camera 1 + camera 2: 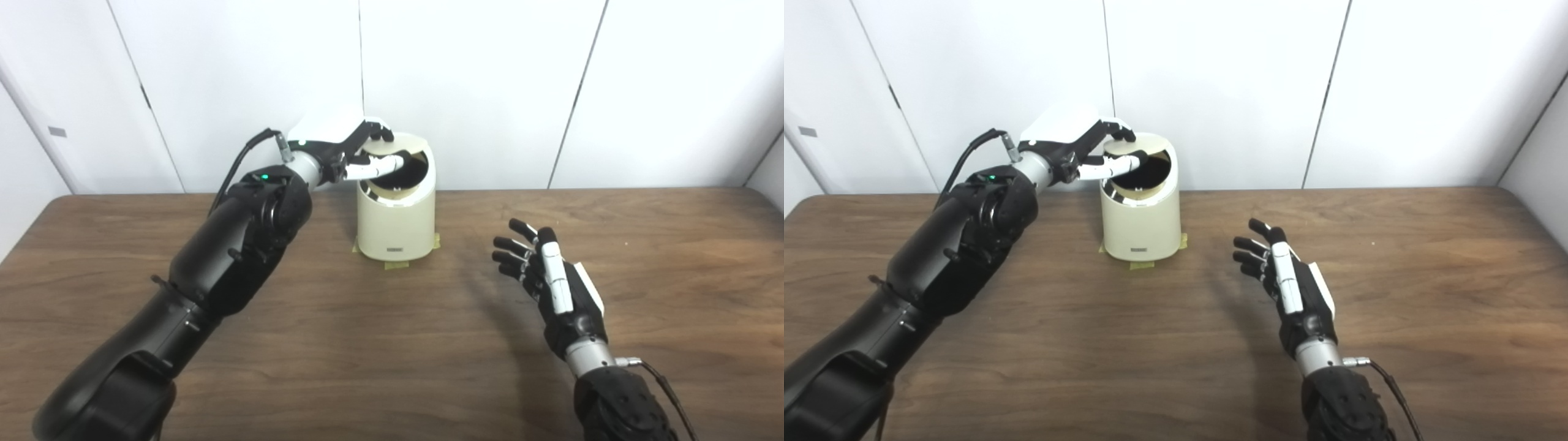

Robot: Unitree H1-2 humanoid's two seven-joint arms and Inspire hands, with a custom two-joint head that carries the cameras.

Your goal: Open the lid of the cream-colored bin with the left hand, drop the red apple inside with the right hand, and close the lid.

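Note:
The cream-colored bin (397,220) stands at the back middle of the table, its base taped down. Its round lid (401,145) is tilted, showing a dark opening on the front side. My left hand (343,150) is at the bin's top: its fingers curl over the lid's left rear edge and its thumb reaches across the opening, so it grips the lid. My right hand (554,282) is open and empty, fingers spread, above the table to the right of the bin and nearer to me. No red apple shows in either view.
The wooden table (674,257) ends at a white panelled wall (490,86) right behind the bin. Yellow tape tabs (396,264) stick out under the bin. My left forearm (233,257) stretches across the table's left side.

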